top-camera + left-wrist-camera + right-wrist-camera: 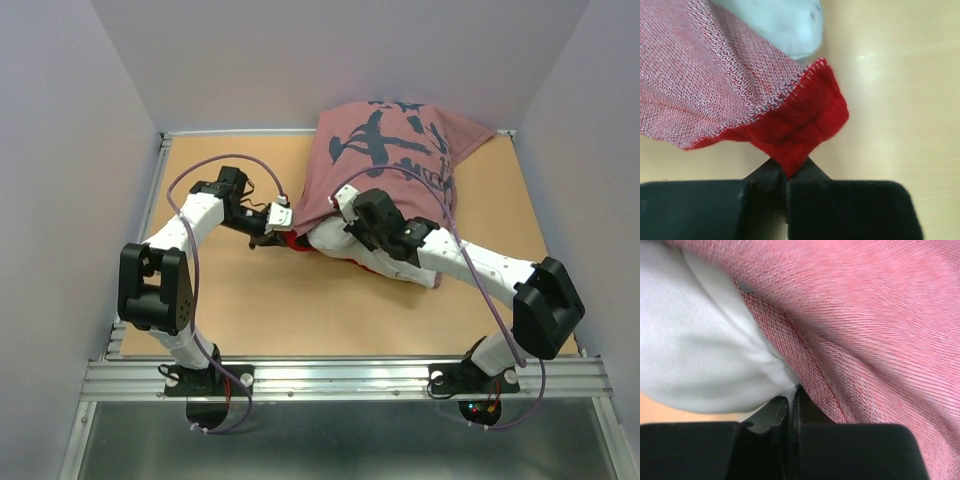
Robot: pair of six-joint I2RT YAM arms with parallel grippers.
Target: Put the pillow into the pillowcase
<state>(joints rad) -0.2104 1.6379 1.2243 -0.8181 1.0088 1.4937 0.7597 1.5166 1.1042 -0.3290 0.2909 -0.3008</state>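
the left gripper (786, 175), fully closed, is pinching only the pillowcase (790, 125) hem tip and risking a slip under pull, while the right gripper (792, 402) is sitting closed against the pillow (700, 350), its hold unclear

Jaws of the right gripper (790, 407) pinch what seems the white pillow's cloth, the rest bulging just beside.

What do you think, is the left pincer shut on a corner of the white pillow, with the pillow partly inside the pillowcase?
No. The left wrist view shows the left pincer shut on a red corner of the pillowcase, not the pillow; the pillow is partly inside it.
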